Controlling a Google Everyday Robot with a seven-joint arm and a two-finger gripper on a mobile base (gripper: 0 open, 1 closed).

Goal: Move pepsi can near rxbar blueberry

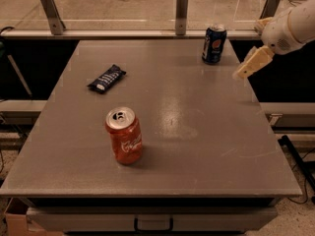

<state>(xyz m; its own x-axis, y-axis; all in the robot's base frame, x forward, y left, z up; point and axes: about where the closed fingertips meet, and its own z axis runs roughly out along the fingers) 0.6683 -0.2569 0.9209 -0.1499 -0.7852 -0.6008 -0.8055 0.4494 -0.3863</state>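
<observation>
Fingers [251, 63] spread wide and holding nothing; the gripper [247, 49] hangs just right of the pepsi can [214, 44], not touching it.
The pepsi can stands upright near the far right edge of the grey table [197, 146]. The snack bar [106, 78] in its dark wrapper lies flat, well to the left of the pepsi can and a little nearer the camera. A red can [124, 135] stands upright, well apart from the pepsi can, left of it and toward the table's near edge.
</observation>
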